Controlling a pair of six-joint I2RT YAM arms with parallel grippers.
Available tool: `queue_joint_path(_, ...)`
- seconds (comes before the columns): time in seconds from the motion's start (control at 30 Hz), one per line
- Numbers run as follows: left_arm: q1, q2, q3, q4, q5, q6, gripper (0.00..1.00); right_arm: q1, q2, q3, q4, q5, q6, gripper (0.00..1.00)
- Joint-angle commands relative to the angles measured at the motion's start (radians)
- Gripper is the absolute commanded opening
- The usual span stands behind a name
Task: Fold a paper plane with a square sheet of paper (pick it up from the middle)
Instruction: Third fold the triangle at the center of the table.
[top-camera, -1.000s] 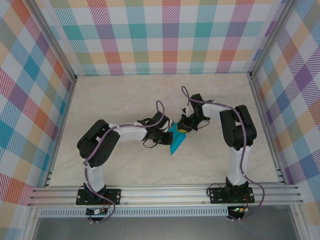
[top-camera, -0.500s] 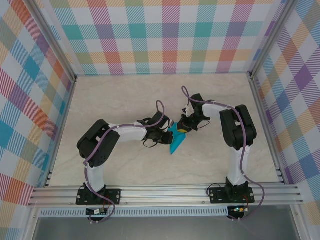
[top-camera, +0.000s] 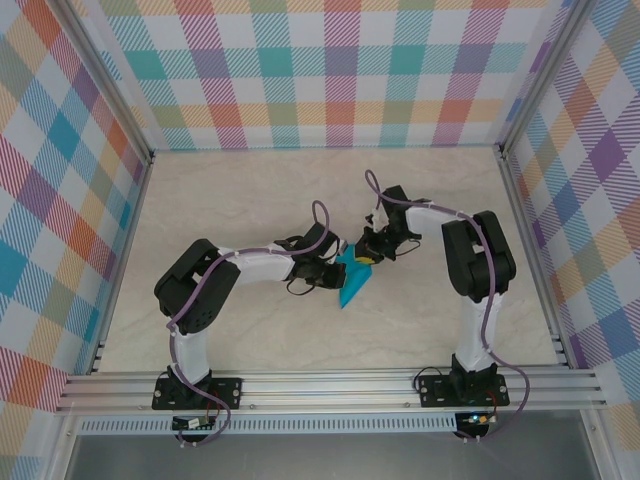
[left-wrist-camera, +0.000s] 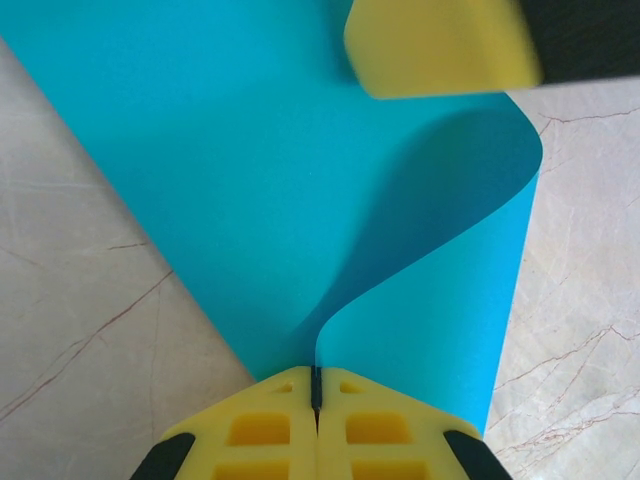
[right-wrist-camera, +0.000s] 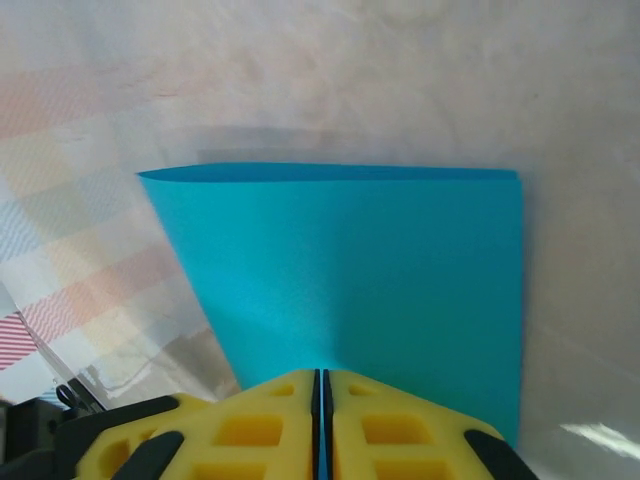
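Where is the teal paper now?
Top view: the teal paper is near the middle of the table, gripped by the left gripper on its left, with the right gripper slightly open at its far end.

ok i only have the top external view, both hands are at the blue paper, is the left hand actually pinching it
observer: yes, in the left wrist view the left hand is shut on the near edge of the paper.
operator: and the right hand
observer: the right wrist view shows the right hand slightly open at an edge of it.
operator: is the paper flat between them
observer: no, in the left wrist view it bends up in a curve just past the left hand's pinch.
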Motion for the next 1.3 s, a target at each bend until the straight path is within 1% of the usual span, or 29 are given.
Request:
queue_joint_path(0.0,0.003,0.033,-0.026,-0.027,0.016,0.02,0.04,-0.023,-0.125,0.018,-0.004,0.027,0.035,0.13)
queue_joint_path(0.07,0.003,0.033,-0.027,-0.026,0.015,0.021,0.04,-0.038,-0.178,-0.013,0.013,0.035,0.054,0.13)
queue_joint_path(0.17,0.003,0.031,-0.027,-0.025,0.017,0.021,0.04,-0.044,-0.266,-0.095,0.047,0.034,0.076,0.08)
queue_joint_path(0.23,0.003,0.03,-0.027,-0.024,0.016,0.02,0.04,-0.044,-0.324,-0.174,0.093,-0.01,0.108,0.04)
queue_joint_path(0.33,0.003,0.031,-0.024,-0.022,0.018,0.021,0.04,-0.036,-0.411,-0.336,0.251,-0.107,0.218,0.02)
queue_joint_path(0.4,0.002,0.032,-0.021,-0.025,0.019,0.02,0.04,-0.025,-0.466,-0.432,0.323,-0.119,0.275,0.0)
queue_joint_path(0.5,0.003,0.03,-0.022,-0.026,0.02,0.021,0.04,0.008,-0.529,-0.539,0.402,-0.118,0.347,0.0)
queue_joint_path(0.6,0.003,0.032,-0.028,-0.02,0.02,0.017,0.04,0.056,-0.564,-0.611,0.469,-0.098,0.403,0.0)
queue_joint_path(0.7,0.003,0.035,-0.026,-0.021,0.02,0.019,0.04,0.107,-0.55,-0.643,0.528,-0.074,0.448,0.0)
queue_joint_path(0.8,0.002,0.033,-0.025,-0.022,0.019,0.018,0.04,0.156,-0.501,-0.644,0.593,-0.067,0.49,0.0)
queue_joint_path(0.9,0.002,0.032,-0.027,-0.023,0.017,0.019,0.04,0.192,-0.465,-0.639,0.619,-0.035,0.507,0.0)
queue_joint_path(1.07,0.002,0.035,-0.025,-0.025,0.017,0.019,0.04,0.217,-0.428,-0.652,0.637,-0.023,0.513,0.0)
queue_joint_path(1.27,0.003,0.038,-0.024,-0.025,0.02,0.019,0.04,0.219,-0.373,-0.671,0.683,-0.037,0.518,0.0)
